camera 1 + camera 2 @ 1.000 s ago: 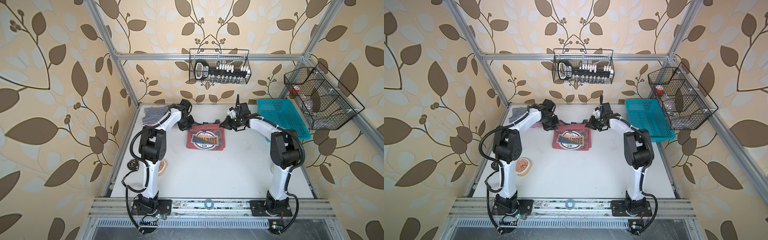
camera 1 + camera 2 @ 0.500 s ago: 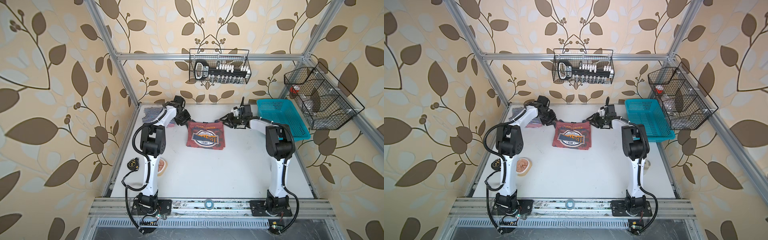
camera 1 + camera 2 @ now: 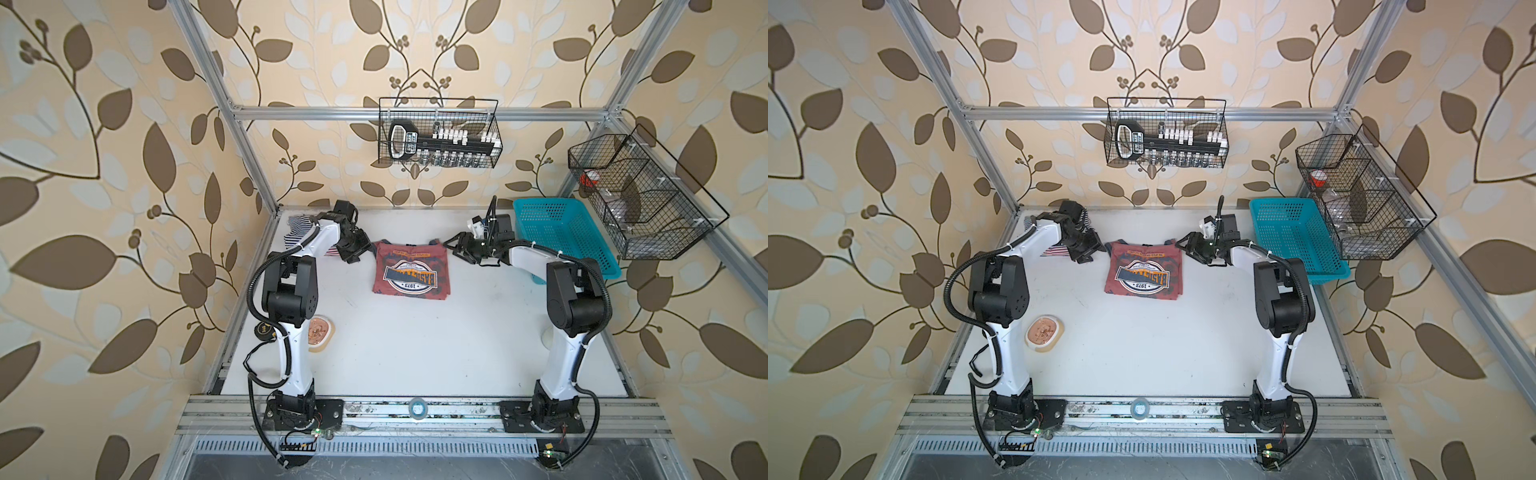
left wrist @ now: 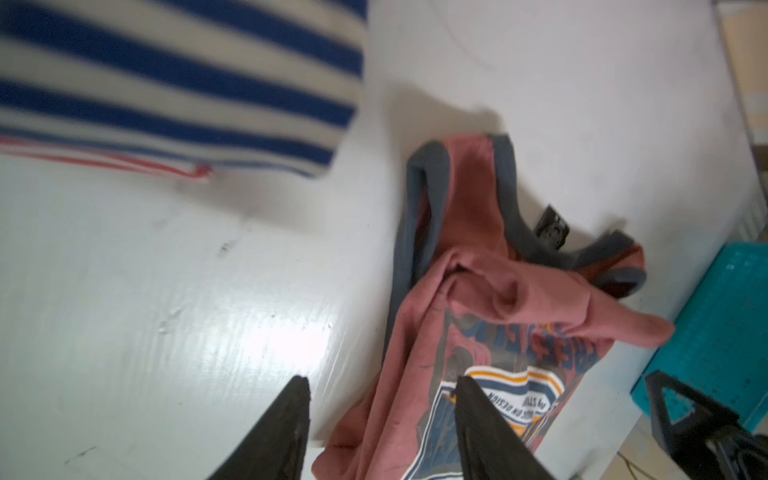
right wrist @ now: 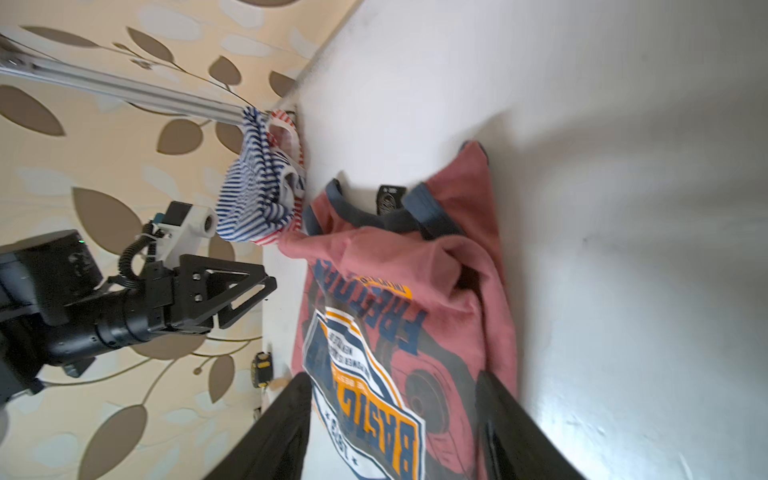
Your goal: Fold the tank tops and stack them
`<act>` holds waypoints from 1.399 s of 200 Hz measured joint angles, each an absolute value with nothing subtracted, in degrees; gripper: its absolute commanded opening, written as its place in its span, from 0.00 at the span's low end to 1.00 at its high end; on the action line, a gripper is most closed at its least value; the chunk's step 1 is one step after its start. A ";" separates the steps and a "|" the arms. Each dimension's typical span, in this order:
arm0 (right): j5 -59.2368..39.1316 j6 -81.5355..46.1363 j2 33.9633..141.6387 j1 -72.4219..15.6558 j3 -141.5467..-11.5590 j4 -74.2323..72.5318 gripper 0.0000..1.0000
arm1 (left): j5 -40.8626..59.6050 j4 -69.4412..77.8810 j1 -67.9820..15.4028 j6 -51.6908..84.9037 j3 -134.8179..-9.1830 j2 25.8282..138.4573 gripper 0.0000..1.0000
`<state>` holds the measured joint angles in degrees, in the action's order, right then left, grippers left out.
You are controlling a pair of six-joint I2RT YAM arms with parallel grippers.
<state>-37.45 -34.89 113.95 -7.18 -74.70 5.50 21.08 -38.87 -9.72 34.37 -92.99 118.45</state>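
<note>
Evidently the fold of the dusty red tank top is the step in hand. In both top views it lies at the upper centre of the white table as a rough rectangle, badge print upward. Its grey-blue straps poke out at the edge toward the back wall.

The left gripper stands just left of the garment and the right gripper just right of it. Each has its jaws parted and grips nothing. The wrist views show bare table or loose cloth between the black fingers.

The navy-white striped top sits at the upper left of the table, over the red-white striped top, whose edge shows beneath.

- **Materials:** soft jersey knit that is limp and creases easily. A raised ridge crosses the red cloth near the straps, seen from the left wrist. The print looks stiffer than the fabric.
- **Next move, as a judgement:** either a further fold or a lift onto the striped pile. Either calls for pinching both layers together at matching corners, so the fold does not fall open.
</note>
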 measured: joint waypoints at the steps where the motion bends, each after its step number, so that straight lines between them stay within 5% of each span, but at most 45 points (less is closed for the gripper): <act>1: -37.43 -34.81 113.95 -7.20 -74.65 5.56 0.64 | 21.12 -38.72 -9.80 34.35 -92.77 118.45 0.59; 72: -34.87 -28.56 116.18 -8.69 -72.77 9.47 0.65 | 24.23 -31.14 -11.92 31.99 -88.62 119.66 0.67; 184: -36.01 -27.18 124.31 -14.46 -81.69 8.19 0.65 | 20.82 -34.70 -16.67 28.62 -104.92 131.52 0.65; 224: -37.82 -28.73 125.82 -15.94 -82.30 5.28 0.65 | 19.77 -35.35 -18.68 27.53 -106.96 133.14 0.51; 260: -39.57 -30.41 126.91 -16.25 -82.50 2.46 0.64 | 19.62 -35.79 -18.96 27.73 -107.96 134.50 0.18; 271: -39.86 -30.83 127.15 -16.40 -82.52 1.80 0.64 | 19.77 -35.68 -19.18 27.18 -108.05 134.69 0.00; 280: -40.10 -31.09 127.26 -16.53 -82.52 1.37 0.64 | 19.86 -35.51 -19.35 27.66 -108.01 134.74 0.00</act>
